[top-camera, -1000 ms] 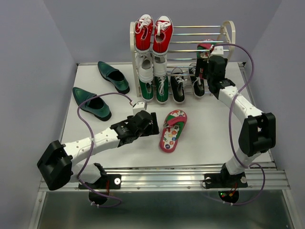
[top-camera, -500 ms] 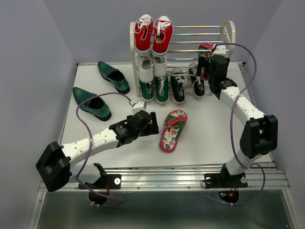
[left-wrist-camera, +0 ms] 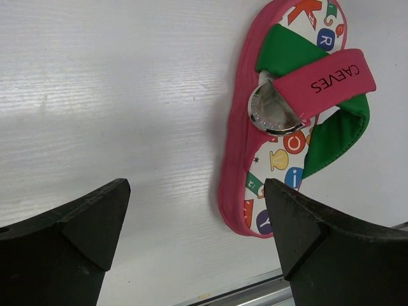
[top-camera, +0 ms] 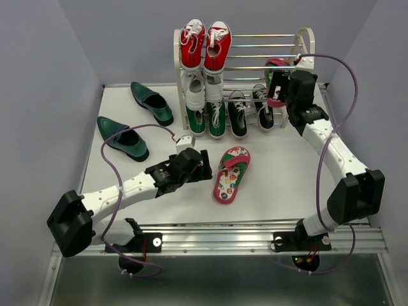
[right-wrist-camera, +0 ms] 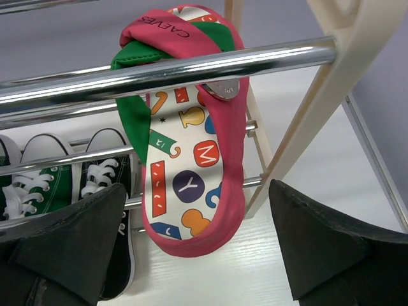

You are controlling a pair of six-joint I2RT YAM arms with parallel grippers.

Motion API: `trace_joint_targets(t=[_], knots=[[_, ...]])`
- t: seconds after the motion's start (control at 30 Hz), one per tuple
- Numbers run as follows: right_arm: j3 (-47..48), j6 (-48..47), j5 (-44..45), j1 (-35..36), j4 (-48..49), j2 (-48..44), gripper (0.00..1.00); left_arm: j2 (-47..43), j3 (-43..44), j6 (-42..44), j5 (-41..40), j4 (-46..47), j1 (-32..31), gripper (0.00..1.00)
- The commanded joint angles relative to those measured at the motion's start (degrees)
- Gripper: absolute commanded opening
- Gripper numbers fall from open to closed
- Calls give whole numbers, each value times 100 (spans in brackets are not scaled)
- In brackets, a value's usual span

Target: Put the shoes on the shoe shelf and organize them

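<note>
White table, near front edge: flip-flop (top-camera: 231, 174) light, floppy, pinch sole rim mid-length; left gripper (left-wrist-camera: 196, 191), right gripper (right-wrist-camera: 196, 188) wide, empty

Lavender walls (top-camera: 38, 64) (white tabletop (top-camera: 280, 175))

Right tool (right-wrist-camera: 196, 187) farther right, now apart from the racked flip-flop (right-wrist-camera: 191, 159).

Arms (top-camera: 111, 197): white links, black joints, black bases. Purple cable (top-camera: 349, 71) loops along each. Fingers (left-wrist-camera: 83, 223) black, wedge-shaped.
</note>
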Motion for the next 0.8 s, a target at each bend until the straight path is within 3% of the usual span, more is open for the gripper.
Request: trace_joint_targets(t=[0.0, 0.23, 0.77], knots=[[124, 72, -429, -49, -61, -258, 100, -177, -54, -9, -12, 146, -24, 99], [89, 292, -458, -49, -211, -215, 96, -151, -81, 35, 119, 172, -24, 99], [801, 152, -844, -49, -185, 1112, 97, -195, -107, 0, 76, 137, -24, 99]])
